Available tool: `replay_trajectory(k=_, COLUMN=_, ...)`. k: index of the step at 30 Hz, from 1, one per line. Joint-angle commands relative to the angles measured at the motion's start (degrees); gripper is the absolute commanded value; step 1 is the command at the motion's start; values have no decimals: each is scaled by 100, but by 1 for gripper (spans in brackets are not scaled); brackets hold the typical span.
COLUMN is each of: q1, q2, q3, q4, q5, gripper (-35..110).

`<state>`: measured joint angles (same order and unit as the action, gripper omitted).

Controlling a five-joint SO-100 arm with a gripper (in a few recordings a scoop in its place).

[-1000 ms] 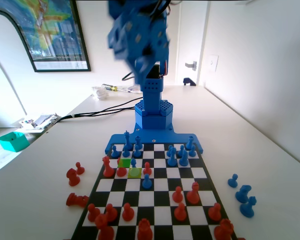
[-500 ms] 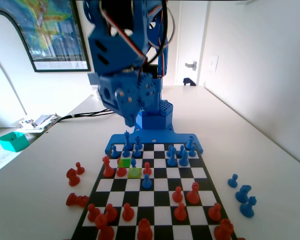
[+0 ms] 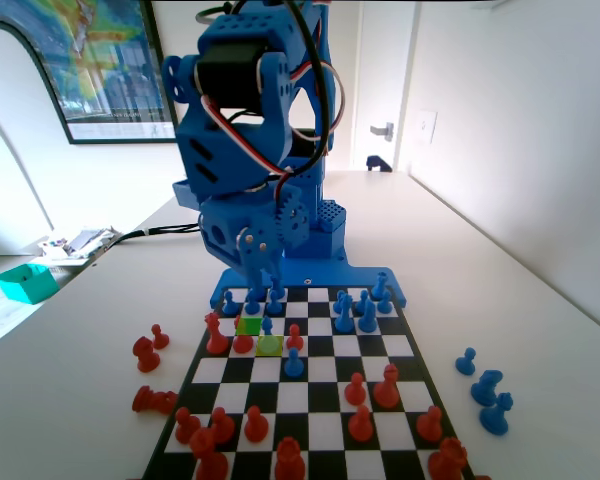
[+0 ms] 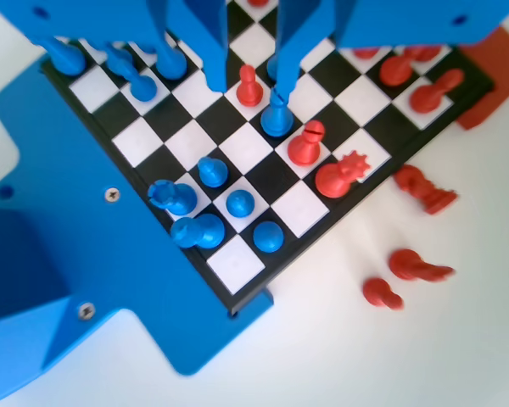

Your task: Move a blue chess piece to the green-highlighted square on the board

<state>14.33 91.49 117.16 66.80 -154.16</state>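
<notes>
Blue plastic, matt, layer-lined on the arm parts; smooth and glossy on the pieces.

Fixed view: came down from a raised, blurred pose to a low one. Gripper (image 3: 263, 272) now above the blue back rows at the board's (image 3: 310, 400) far end, short of the bishop (image 3: 267, 326). Reads as approach, grasp not yet made. Bishop upright on the olive square (image 3: 271, 347): pointed head, thin neck, flared base. Green square (image 3: 247, 325) empty, diagonally next to it, towards the arm. Loose red pieces lying on the white worktop (image 3: 80, 400).

Wrist view: jaws parted, holding nothing, tips narrow and flat. Gripper (image 4: 248, 89) straddles a red pawn (image 4: 249, 85); bishop (image 4: 277, 119) just beside the right-hand tip, outside the gap. Needs a small shift towards the bishop before closing. Board (image 4: 237, 263) flat, glossy checks.
</notes>
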Motion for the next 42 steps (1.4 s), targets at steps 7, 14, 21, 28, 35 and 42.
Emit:
replay_trajectory(k=7, q1=-79, q2=-185, q3=-598, q4=-149, q5=237, gripper=13)
replay_trajectory(k=14, q1=-123, q2=-466, q3=-668, q4=-396, q5=325, gripper=14)
replay_trajectory(k=21, q1=-132, q2=-624, q3=-650, q4=-633, q5=255, gripper=14)
replay_trajectory(k=28, q1=-132, q2=-791, q3=-554, q4=-905, q5=211, gripper=15)
replay_trajectory(k=35, q1=-176, q2=-853, q3=-264, q4=-1310, q5=176, gripper=15)
replay_trajectory(k=42, q1=-229, q2=-853, q3=53, q4=-1608, q5=149, gripper=15)
